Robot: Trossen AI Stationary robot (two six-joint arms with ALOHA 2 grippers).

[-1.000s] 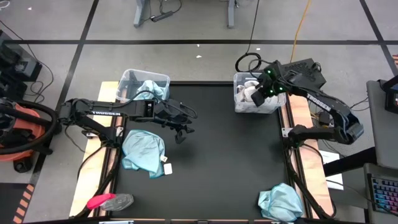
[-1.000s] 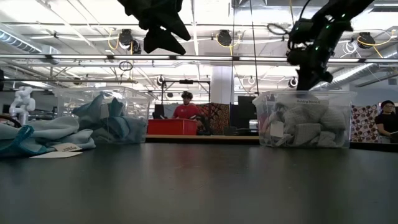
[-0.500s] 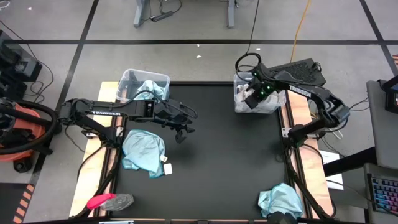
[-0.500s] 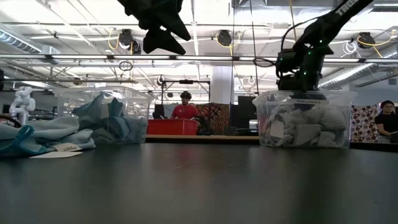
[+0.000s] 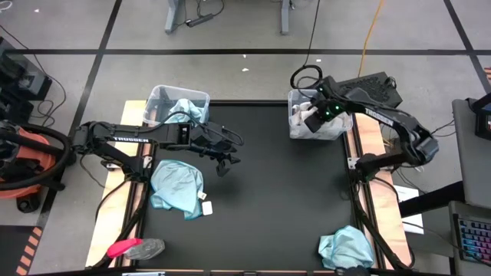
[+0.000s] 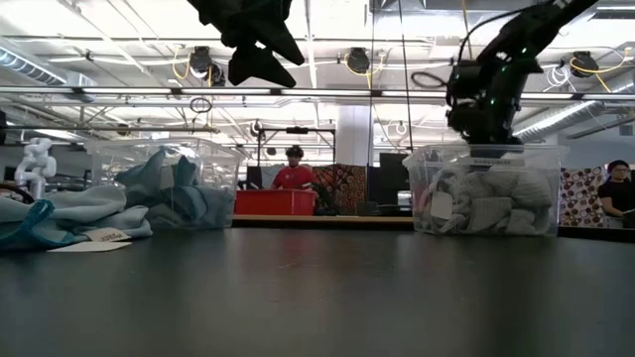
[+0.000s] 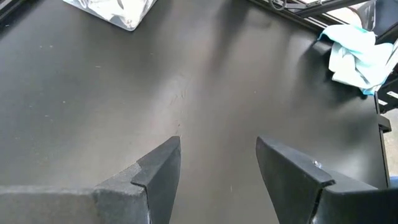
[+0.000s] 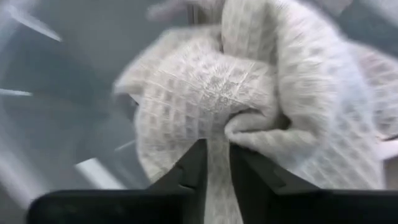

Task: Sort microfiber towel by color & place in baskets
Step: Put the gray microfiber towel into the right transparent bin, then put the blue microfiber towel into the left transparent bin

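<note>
Right pincer (image 5: 313, 116) has shifted a little since half a second ago, sitting slightly higher over the right basket (image 5: 295, 130) after dipping toward it; left arm unchanged. Step in hand looks like pressing down a grey-white towel (image 8: 249, 106) in the right basket at the far right corner of the counter (image 5: 268, 192): right wrist view shows the fingers nearly together, pushing against a fold of that towel, clear basket wall just behind. Next move, by my read: lift clear and go for the teal towel (image 5: 347, 247) at the near right edge. Left pincer (image 7: 217, 168) hovers open and empty above mid-counter, arm stretched level from the left side. Another teal towel (image 5: 176, 188) lies near the left edge, teal cloths (image 5: 184, 109) already in the left basket (image 5: 157, 96), far left corner
</note>
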